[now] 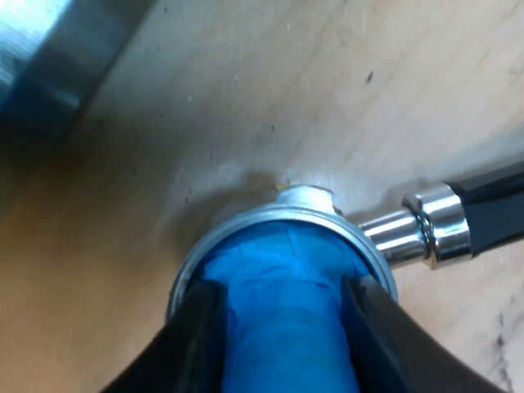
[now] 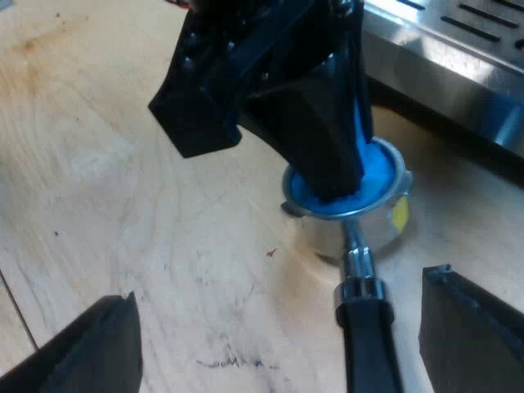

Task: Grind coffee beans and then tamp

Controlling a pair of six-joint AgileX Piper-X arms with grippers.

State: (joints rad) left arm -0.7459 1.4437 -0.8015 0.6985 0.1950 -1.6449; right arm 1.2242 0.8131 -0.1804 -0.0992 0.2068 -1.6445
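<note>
- Metal holder (image 2: 368, 233): stood on the wooden table (image 2: 98, 164), just beside the base of the espresso machine (image 2: 458, 65), basket mouth up.
- Handle (image 2: 368, 344): long axis level along the table, pointing away from the machine toward the right gripper.
- Blue tamper (image 1: 270, 262): upright in the basket, its base filling the rim; anything beneath it was hidden.
- Left gripper (image 1: 282, 293): fingers clenched on the tamper's stem from either side.
- Right gripper (image 2: 280, 295): fingers spread wide and released, one on each side of the handle, touching nothing.
</note>
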